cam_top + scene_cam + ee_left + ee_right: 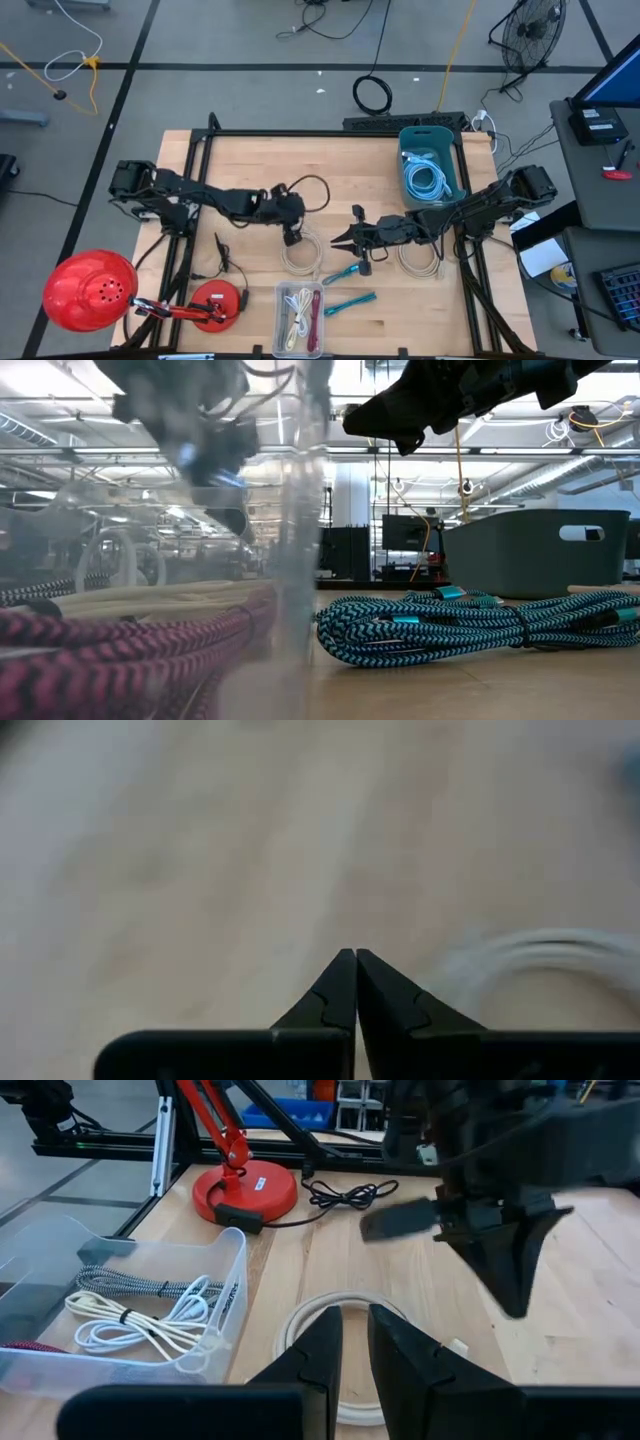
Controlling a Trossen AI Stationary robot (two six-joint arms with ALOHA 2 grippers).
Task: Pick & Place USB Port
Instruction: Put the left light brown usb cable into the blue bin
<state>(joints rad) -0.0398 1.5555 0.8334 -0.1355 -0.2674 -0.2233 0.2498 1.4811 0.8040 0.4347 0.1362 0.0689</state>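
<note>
Here the left claw [291, 236], fingers pressed together and holding nothing, hung just above the white cable coil [298, 253], likely poised to pick it. Right claw [345, 240], beside that coil, stood slightly parted and empty, probably waiting. The clear tray [283, 296] near the coil already held cables.

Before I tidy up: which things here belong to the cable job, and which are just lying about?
Job: white coiled cable, teal cables, clear bin, grey bin, left gripper, right gripper.
Lying about: red lamp, black cord.
</note>
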